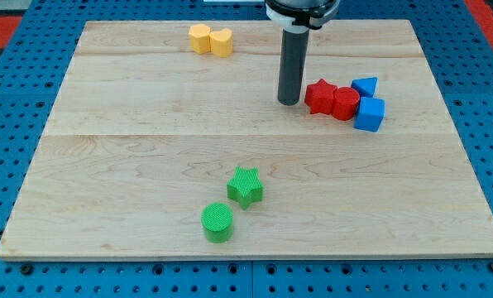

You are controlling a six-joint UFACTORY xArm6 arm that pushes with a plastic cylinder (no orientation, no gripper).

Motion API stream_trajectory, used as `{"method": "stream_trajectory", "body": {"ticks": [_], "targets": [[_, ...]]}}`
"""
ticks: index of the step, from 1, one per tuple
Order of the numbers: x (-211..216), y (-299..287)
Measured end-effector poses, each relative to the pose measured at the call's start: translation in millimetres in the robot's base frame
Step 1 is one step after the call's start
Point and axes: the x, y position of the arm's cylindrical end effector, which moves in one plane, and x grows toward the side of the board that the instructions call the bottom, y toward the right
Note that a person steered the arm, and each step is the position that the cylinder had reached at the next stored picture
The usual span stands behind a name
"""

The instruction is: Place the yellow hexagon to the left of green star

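Note:
The yellow hexagon (199, 38) sits near the view's top, left of centre, touching a second yellow block (222, 42) on its right whose shape looks like a heart. The green star (245, 186) lies at the lower middle of the wooden board (106, 165). My tip (289, 101) is the lower end of the dark rod, right of centre in the upper half. It stands well to the right of and below the yellow blocks, far above the green star, and just left of a red star.
A green cylinder (217, 222) sits just below-left of the green star. A red star (319, 96), a red cylinder-like block (345, 103), a blue triangle (365, 85) and a blue cube (370, 114) cluster at the right. Blue pegboard surrounds the board.

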Motion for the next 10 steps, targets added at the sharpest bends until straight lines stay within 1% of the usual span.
{"method": "stream_trajectory", "body": {"ticks": [2,3,4,5,6,7,8,9,10], "targets": [[-87,22],[-142,-9],[-165,-67],[-163,-141],[-113,-188],[-61,-176],[-30,-146],[-54,-105],[-101,-103]]}}
